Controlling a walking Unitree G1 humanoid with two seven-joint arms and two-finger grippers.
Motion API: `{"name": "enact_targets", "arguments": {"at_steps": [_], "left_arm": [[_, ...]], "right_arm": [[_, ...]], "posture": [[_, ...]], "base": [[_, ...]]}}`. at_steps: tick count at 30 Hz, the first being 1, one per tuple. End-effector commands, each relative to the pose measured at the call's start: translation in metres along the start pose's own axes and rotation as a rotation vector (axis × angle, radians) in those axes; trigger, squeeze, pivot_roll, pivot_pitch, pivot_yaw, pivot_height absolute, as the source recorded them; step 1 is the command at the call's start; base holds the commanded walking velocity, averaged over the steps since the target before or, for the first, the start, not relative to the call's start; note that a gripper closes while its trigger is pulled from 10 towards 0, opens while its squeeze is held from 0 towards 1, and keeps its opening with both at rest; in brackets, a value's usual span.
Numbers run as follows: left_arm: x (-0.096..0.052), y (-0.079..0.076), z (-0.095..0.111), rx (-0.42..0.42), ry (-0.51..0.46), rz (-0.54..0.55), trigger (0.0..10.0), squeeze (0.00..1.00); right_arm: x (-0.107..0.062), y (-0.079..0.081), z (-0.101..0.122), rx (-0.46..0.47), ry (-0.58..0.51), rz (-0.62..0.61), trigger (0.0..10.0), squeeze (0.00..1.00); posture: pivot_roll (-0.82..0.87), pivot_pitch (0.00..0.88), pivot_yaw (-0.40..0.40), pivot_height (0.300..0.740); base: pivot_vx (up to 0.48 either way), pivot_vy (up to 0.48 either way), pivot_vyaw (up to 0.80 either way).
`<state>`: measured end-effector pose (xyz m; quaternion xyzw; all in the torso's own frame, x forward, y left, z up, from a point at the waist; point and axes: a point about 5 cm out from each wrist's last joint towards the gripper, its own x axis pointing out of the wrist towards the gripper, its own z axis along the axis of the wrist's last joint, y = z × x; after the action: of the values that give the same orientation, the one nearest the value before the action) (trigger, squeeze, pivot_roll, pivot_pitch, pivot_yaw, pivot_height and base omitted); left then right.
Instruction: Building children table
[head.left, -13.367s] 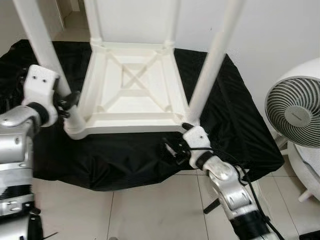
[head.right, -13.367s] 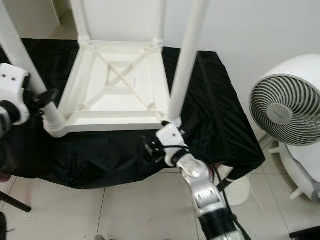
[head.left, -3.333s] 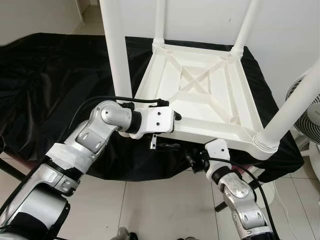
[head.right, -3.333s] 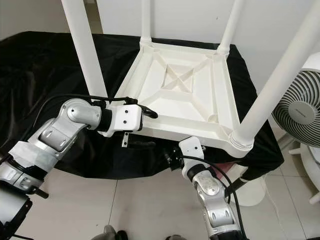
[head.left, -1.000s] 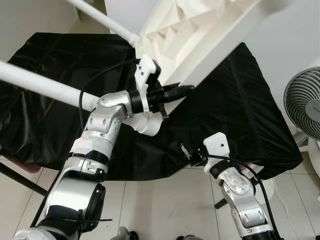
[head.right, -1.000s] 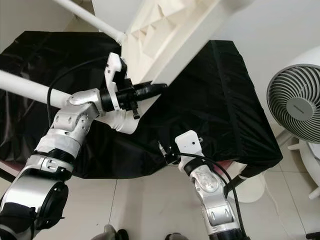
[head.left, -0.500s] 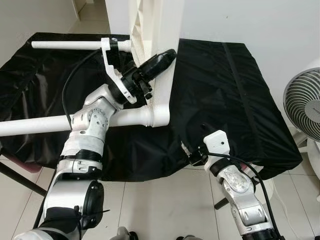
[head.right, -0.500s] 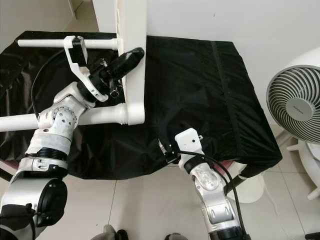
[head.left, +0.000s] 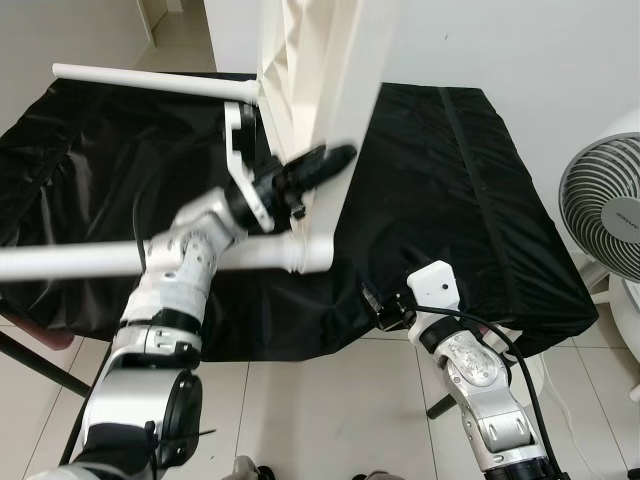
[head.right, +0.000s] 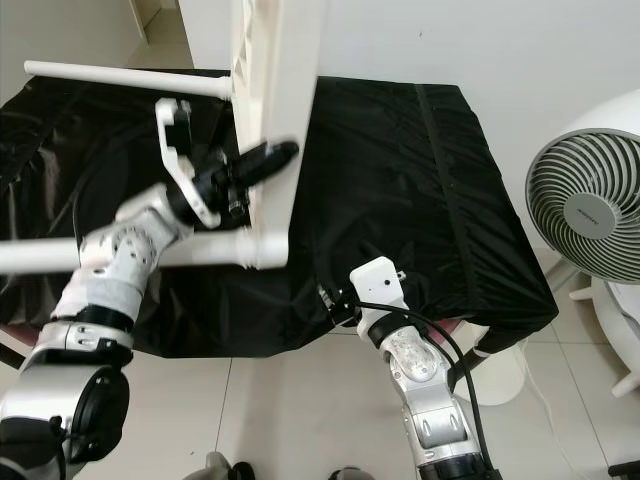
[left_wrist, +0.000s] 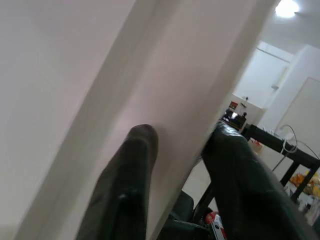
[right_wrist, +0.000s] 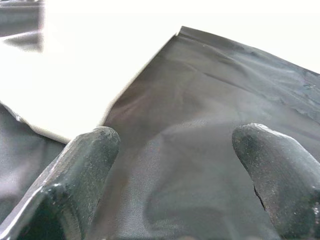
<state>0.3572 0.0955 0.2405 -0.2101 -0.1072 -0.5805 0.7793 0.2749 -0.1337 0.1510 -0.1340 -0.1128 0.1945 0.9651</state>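
I see the left arm raised, elbow bent, forearm reaching up over the black-draped desk (head.left: 480, 200). Left pincer (head.left: 322, 163) is clamped on the edge of the white table (head.left: 310, 80), which stands on its side on the desk, legs (head.left: 150, 80) pointing to my left. Motion blur on the near leg. Right arm sits low at the desk's front edge; right pincer (right_wrist: 180, 165) fingers spread apart, gripping nothing. Fan (head.left: 605, 215) at right.
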Motion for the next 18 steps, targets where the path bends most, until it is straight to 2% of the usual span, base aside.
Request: {"name": "enact_targets", "arguments": {"at_steps": [1,5,6,7,8,13,18], "left_arm": [[-0.004,0.010,0.009,0.017,-0.015,0.146,10.0,1.00],[-0.007,0.011,0.010,0.021,-0.020,0.159,10.0,1.00],[-0.009,0.012,0.011,0.035,-0.022,0.167,10.0,0.71],[-0.009,0.012,0.011,0.035,-0.022,0.167,10.0,0.71],[-0.012,0.014,0.012,0.044,-0.024,0.191,10.0,0.00],[-0.018,0.015,0.014,0.074,-0.017,0.243,10.0,0.00],[-0.024,0.013,0.015,0.099,0.008,0.243,10.0,0.00]], "right_arm": [[-0.001,0.001,-0.002,0.002,0.011,0.007,10.0,0.00],[-0.001,0.001,-0.002,0.003,0.010,0.007,10.0,0.00],[-0.001,0.001,-0.002,0.004,0.010,0.008,10.0,0.00],[-0.001,0.001,-0.002,0.004,0.010,0.008,10.0,0.00],[-0.001,0.001,-0.001,0.005,0.009,0.008,10.0,0.00],[-0.001,0.002,-0.002,0.007,0.009,0.008,10.0,0.00],[-0.001,0.002,-0.002,0.008,0.010,0.007,10.0,0.00]], "posture": [[-0.12,0.114,0.021,0.740],[-0.12,0.114,0.021,0.740],[-0.12,0.114,0.021,0.740],[-0.12,0.114,0.021,0.740],[-0.12,0.116,0.020,0.740],[-0.11,0.115,0.024,0.740],[-0.11,0.114,0.026,0.740]], "base": [[0.000,0.000,0.00],[0.000,0.000,0.00],[0.000,0.000,0.00],[0.000,0.000,0.00],[0.000,0.000,0.00],[0.000,0.000,0.00],[0.000,0.000,0.00]]}}
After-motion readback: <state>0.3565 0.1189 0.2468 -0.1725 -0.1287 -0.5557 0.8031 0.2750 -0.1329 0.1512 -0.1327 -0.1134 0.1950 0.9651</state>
